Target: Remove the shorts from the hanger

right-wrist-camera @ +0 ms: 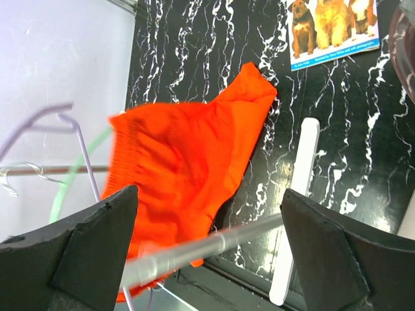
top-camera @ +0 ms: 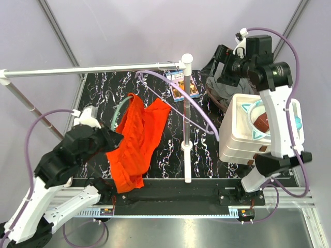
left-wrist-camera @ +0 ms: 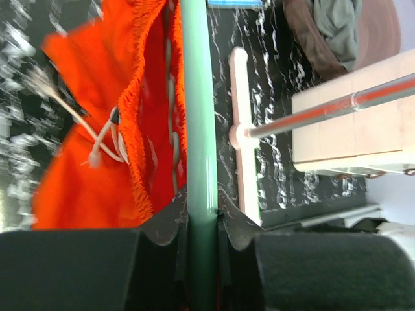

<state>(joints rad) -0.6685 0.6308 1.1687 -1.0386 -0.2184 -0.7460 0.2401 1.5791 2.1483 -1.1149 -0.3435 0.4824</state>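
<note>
The orange-red shorts hang from a green hanger over the left half of the black marble table. My left gripper is shut on the hanger; in the left wrist view its jaws clamp the green bar, with the shorts' waistband and white drawstring just left of it. The grey shorts lie in a heap at the back right, also in the left wrist view. My right gripper hovers above them, open and empty, facing the orange shorts.
A clothes rack stands mid-table: a white post and a silver rod running left. A purple hanger hangs on it. A white tub sits at the right. A dog picture book lies at the back.
</note>
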